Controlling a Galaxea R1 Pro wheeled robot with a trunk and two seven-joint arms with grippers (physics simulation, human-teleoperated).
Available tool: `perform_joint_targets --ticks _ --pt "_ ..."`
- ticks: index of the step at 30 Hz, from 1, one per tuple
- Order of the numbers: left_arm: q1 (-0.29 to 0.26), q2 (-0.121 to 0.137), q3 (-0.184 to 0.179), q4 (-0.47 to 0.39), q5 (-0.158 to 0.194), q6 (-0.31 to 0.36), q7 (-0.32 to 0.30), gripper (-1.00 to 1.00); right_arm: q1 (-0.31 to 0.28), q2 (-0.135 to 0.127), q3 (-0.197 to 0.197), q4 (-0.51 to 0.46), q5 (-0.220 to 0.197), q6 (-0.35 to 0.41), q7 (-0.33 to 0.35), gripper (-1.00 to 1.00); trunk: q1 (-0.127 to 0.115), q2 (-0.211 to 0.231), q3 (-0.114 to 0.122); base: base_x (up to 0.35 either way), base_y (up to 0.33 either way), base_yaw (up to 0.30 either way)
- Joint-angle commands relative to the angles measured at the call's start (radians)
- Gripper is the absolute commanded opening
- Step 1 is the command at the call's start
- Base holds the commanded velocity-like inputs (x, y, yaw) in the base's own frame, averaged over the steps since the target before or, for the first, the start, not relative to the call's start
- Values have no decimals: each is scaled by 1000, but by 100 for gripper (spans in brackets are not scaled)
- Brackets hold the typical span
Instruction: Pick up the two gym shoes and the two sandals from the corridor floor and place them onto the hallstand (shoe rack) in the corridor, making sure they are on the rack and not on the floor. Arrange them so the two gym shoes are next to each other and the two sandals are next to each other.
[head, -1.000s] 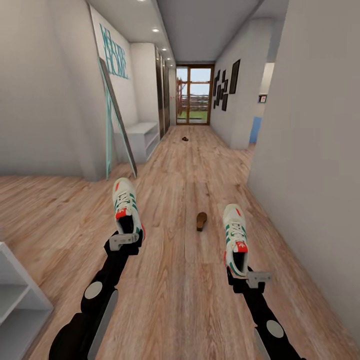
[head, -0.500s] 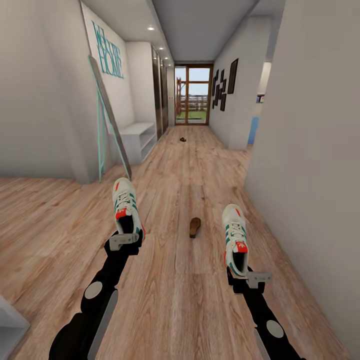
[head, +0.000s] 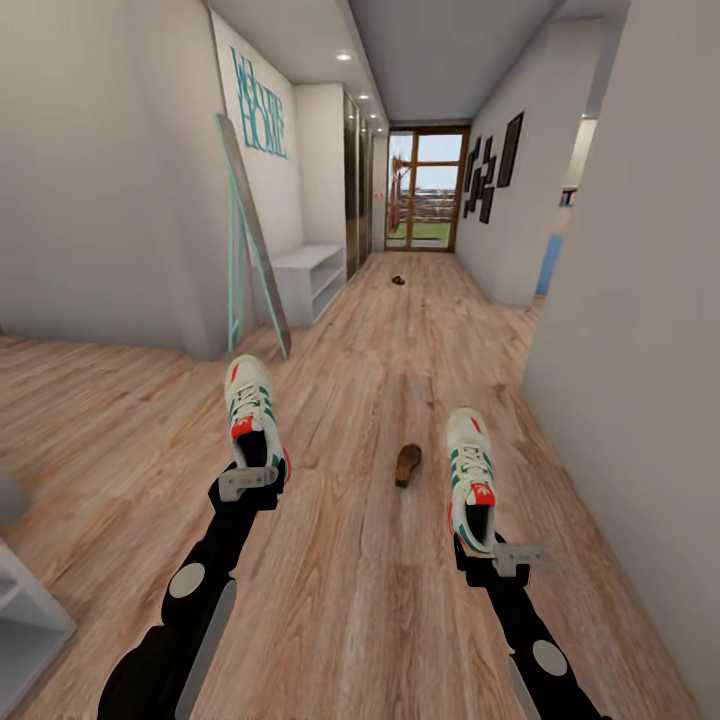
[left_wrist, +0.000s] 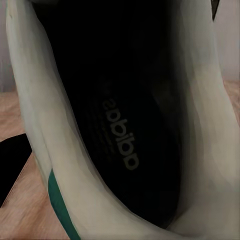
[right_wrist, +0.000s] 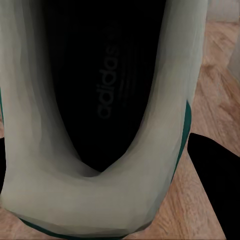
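Both gym shoes are held off the corridor floor (head: 350, 600), toes pointing down the corridor. My left gripper (head: 254, 472) is shut on the heel of the left gym shoe (head: 251, 415). My right gripper (head: 492, 542) is shut on the heel of the right gym shoe (head: 469, 470). The wrist views look into the shoes' dark insides, the left one (left_wrist: 120, 130) and the right one (right_wrist: 107, 95). One brown sandal (head: 407, 464) lies on the floor between the shoes, a little ahead. The other sandal (head: 398, 280) lies far down the corridor. The hallstand (head: 312, 272) stands along the left wall.
A tall mirror (head: 255, 245) stands by the left wall just before the hallstand. A white shelf unit (head: 25, 625) pokes in at the lower left. A grey wall (head: 640, 350) runs close on the right. A glass door (head: 425, 190) closes the far end.
The whole view has shifted sideways as the camera turned, and the white shelf unit at lower left is back in view. Both shoes stay held in the same spots relative to me.
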Motion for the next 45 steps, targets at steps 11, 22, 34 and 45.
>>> perform_joint_targets --ticks 11,22,34,45 --pt "-1 0 -2 -1 6 5 7 -100 0 0 -1 0 3 -3 0 -100 0 0 -1 2 -37 291" --pt "-1 0 -2 -1 6 5 7 -100 0 0 -1 0 0 -3 0 -100 0 0 -1 0 -1 291" --pt "-1 0 -2 -1 6 5 7 -100 0 0 -1 0 -2 -3 0 -100 0 0 -1 0 0 291" --pt "-1 0 -2 -1 6 5 7 -100 0 0 -1 0 -2 -3 0 -100 0 0 -1 2 -47 292"
